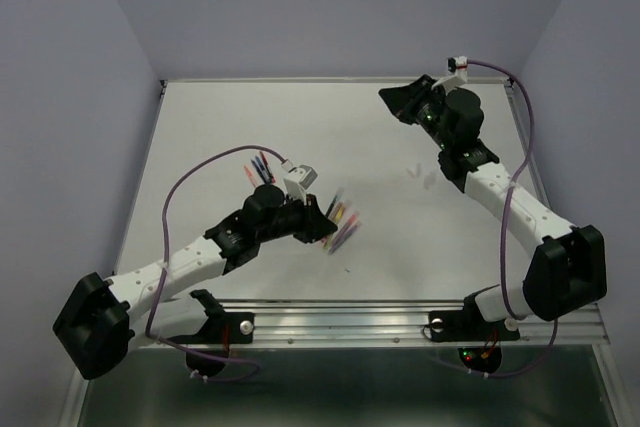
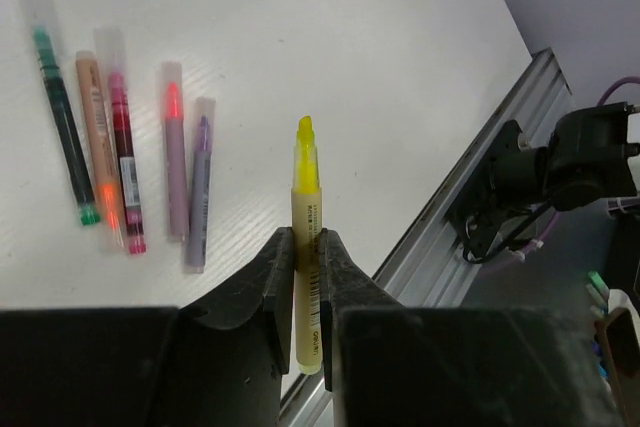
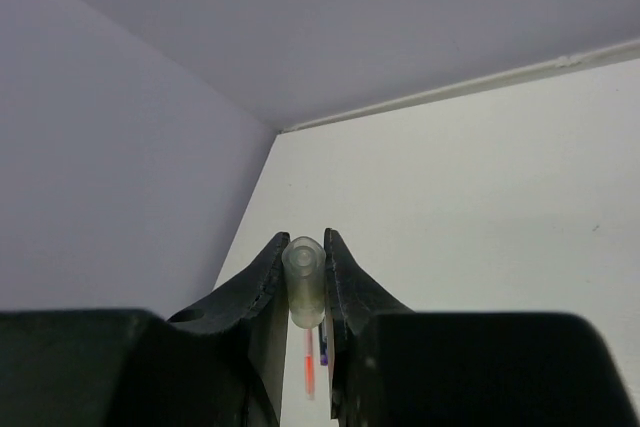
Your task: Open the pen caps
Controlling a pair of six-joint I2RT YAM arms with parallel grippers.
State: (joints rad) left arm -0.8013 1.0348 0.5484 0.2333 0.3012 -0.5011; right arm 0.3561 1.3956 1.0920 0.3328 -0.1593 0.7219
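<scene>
A: What's the setting?

B: A white tabletop (image 1: 400,147) boxed in by pale lilac walls (image 1: 300,7) on the left, back and right. A metal rail (image 1: 400,317) runs along the near edge, where both arms are bolted.

A: And the caps?

B: One clear cap (image 3: 303,277) is off any pen, pinched between the right fingers (image 3: 255,297), which are drawn narrow around it. That arm reaches over the far right of the tabletop, close to the back edge and the right wall.

A: Whose cap is it?

B: I can't tell. A yellow pen (image 2: 306,207) stands bare-tipped in the left fingers (image 2: 262,282), which are clamped on its lower barrel, with the tip pointing away from the wrist. It is held over the left-centre of the tabletop.

A: What lies around it?

B: Five pens (image 2: 124,97) lie side by side on the tabletop, to the left in the wrist view. They are a green one (image 2: 62,117), an orange one (image 2: 97,137), a magenta one (image 2: 125,167), a mauve one with a red tip (image 2: 175,167) and a purple one (image 2: 199,197). Each has a clear cap on its far end, except the orange one, which has it on its near end. They lie close together and apart from the held pen. From above, another small bunch of pens (image 1: 262,167) lies just beyond the left arm.

A: Room to move?

B: A broad stretch of white tabletop separates the two arms. Two faint specks (image 1: 420,175) sit there, too small to name.
</scene>
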